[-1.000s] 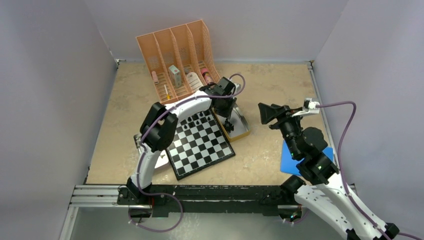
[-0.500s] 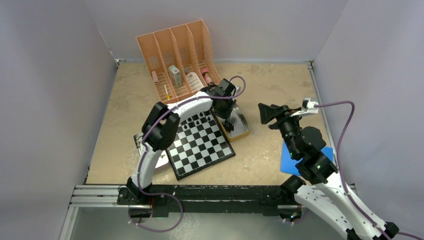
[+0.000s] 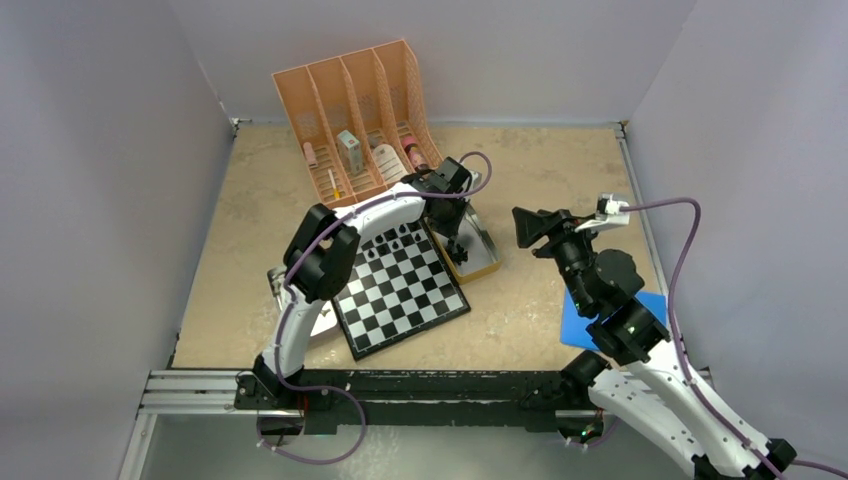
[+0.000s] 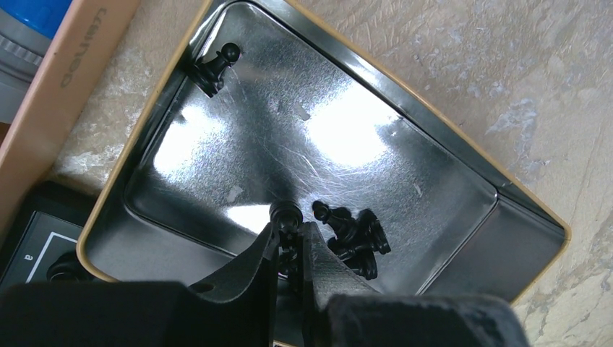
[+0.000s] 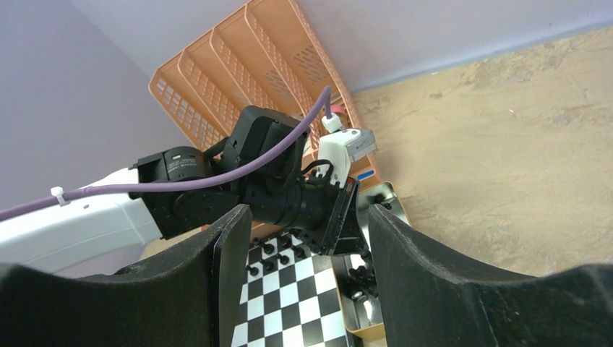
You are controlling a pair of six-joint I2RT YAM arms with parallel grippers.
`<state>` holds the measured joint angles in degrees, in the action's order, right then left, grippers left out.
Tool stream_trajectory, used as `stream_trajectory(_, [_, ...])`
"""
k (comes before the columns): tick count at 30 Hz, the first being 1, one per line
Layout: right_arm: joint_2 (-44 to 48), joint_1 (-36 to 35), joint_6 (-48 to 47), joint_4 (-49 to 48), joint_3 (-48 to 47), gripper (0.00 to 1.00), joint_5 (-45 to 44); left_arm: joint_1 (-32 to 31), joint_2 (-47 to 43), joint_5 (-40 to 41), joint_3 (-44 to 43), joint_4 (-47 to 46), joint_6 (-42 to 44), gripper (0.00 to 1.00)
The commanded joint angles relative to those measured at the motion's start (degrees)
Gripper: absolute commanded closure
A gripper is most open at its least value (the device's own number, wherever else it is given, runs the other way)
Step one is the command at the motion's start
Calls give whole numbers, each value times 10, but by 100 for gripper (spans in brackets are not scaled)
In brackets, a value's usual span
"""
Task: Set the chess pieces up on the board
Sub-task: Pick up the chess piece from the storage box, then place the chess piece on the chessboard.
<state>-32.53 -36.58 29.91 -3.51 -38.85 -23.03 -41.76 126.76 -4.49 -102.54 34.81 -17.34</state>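
On the table point(image 3: 250, 230), past the arm bases, the board point(image 3: 405, 295) lies at a slant, with a few black pieces point(image 3: 388, 242) on its far rows. Touching its right edge sits a metal tray point(image 4: 405, 97). The left gripper point(image 4: 289, 231) reaches into the tray, fingers clamped on a black pawn point(image 4: 287, 212). A cluster point(image 4: 352, 235) of black figures lies just beside it, and a lone pawn point(image 4: 215, 65) lies in another corner, well apart. The right gripper point(image 5: 303, 238) hangs in the air off to the right, fingers apart, empty.

In the tray point(image 4: 238, 137), the base of a black piece point(image 4: 286, 212) is being hidden by the left gripper point(image 4: 290, 233); beside the tray, the board point(image 4: 32, 242) is being cropped.
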Motion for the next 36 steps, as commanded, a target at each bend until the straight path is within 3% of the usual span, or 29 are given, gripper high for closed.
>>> stream_trajectory(1, [-10, 2, -6, -35, 4, 37, 5, -3, -46, -7, -12, -20, -1, 95])
stream_trajectory(11, [-32, 2, 4, -63, 24, 34, 25, -2, -147, 14, 29, -15, -31, 97])
stream_trajectory(21, [-72, 2, -1, -98, 43, 27, 77, 21, -278, 97, 113, 56, -68, 97])
stream_trajectory(26, [-99, 2, 13, -108, 38, 9, 97, 77, -352, 90, 195, 71, -95, 97])
stream_trajectory(31, [-107, 1, 16, -111, 33, 2, 120, 155, -421, 88, 278, 82, -114, 96])
stream_trajectory(36, [-105, 2, 15, -108, 32, 1, 117, 229, -476, 83, 332, 76, -112, 95])
